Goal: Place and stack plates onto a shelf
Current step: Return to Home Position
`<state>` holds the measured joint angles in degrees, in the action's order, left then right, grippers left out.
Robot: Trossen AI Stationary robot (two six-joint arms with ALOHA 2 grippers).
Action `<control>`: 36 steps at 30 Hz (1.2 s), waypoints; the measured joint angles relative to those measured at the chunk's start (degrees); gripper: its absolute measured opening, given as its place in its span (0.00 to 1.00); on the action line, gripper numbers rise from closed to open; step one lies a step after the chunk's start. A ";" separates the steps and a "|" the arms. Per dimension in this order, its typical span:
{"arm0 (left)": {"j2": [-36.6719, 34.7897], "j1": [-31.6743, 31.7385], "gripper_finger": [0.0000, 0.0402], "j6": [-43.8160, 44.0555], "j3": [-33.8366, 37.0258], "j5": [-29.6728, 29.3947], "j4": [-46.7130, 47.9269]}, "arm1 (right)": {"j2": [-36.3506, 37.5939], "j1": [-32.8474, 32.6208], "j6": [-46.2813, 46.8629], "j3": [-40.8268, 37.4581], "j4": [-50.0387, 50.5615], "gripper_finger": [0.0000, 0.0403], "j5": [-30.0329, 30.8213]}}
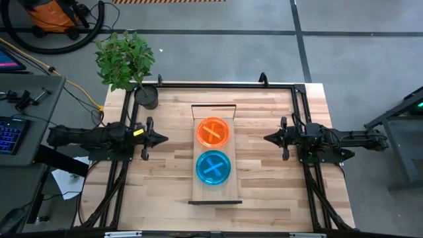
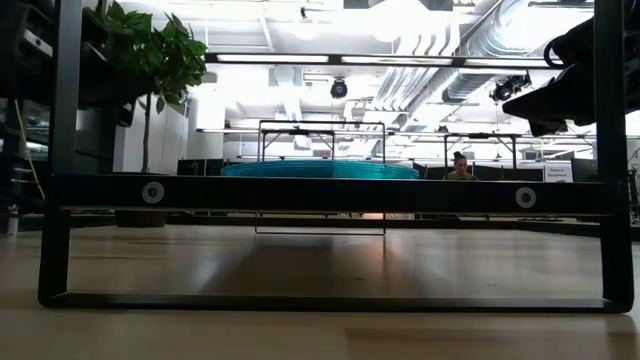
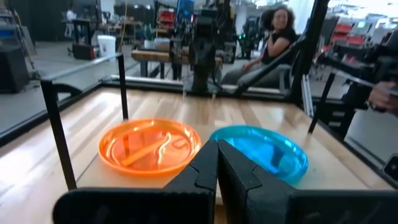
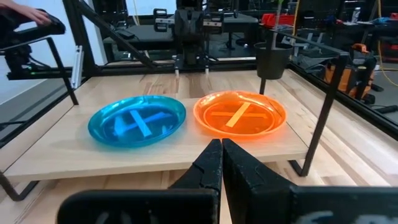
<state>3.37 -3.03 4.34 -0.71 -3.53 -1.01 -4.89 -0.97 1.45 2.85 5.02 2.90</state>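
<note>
An orange plate stack point(image 1: 213, 131) and a cyan-blue plate stack point(image 1: 213, 167) rest side by side on the shelf point(image 1: 200, 192), a light-wood board with dark end rails in the table's middle. The orange one lies toward the far end, the blue toward the near end. Both also show in the left wrist view, orange point(image 3: 149, 147) and blue point(image 3: 264, 151), and in the right wrist view, orange point(image 4: 240, 114) and blue point(image 4: 137, 121). How many plates each stack holds cannot be told. My left gripper point(image 1: 160, 138) is shut, left of the shelf. My right gripper point(image 1: 268, 138) is shut, right of it.
A black plant pot point(image 1: 147, 96) with a leafy plant point(image 1: 124, 58) stands at the table's far left corner. A dark metal frame point(image 1: 277, 86) runs round the table. In the low view the shelf's near rail point(image 2: 330, 193) crosses the picture. A person point(image 3: 273, 37) sits beyond the table.
</note>
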 joint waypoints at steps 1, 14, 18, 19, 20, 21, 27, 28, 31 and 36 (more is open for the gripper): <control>-0.64 0.00 0.00 0.00 0.00 0.00 0.00 | 0.00 0.00 0.00 -0.02 0.00 0.00 0.00; -3.16 0.00 0.00 -0.02 -0.02 -0.02 0.00 | 0.00 0.00 1.51 -0.02 -0.02 0.00 0.02; -3.16 0.00 0.00 -0.01 -0.02 -0.04 0.00 | 0.00 0.00 2.85 -0.10 -0.70 0.00 0.06; -3.16 0.00 0.00 0.00 -0.02 -0.04 0.00 | -0.02 0.00 3.34 -0.12 -1.32 0.00 0.07; -3.16 0.00 0.00 0.00 -0.02 -0.04 0.00 | -0.02 0.00 3.83 -0.12 -2.11 0.00 0.05; -3.16 0.00 0.00 0.00 -0.02 -0.04 0.00 | -0.02 0.00 3.91 -0.12 -2.89 0.00 0.07; -3.16 0.00 0.00 -0.01 -0.02 -0.06 0.00 | -0.01 -0.21 1.09 -2.27 -11.36 0.00 1.40; -3.16 0.00 0.00 0.00 -0.02 -0.06 -0.02 | -0.33 -0.42 1.07 -2.29 -11.22 0.00 1.52; -3.19 -0.02 0.00 0.00 -0.02 -0.12 -0.02 | -0.35 -1.06 -0.07 -2.29 -10.34 0.00 1.57; -3.16 -0.02 0.00 0.00 -0.02 -0.14 -0.02 | -0.35 -1.97 -0.55 -2.29 -9.71 0.00 1.34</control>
<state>0.21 -3.05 4.34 -0.73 -3.67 -1.04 -5.23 -2.94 0.90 0.56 -4.69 4.23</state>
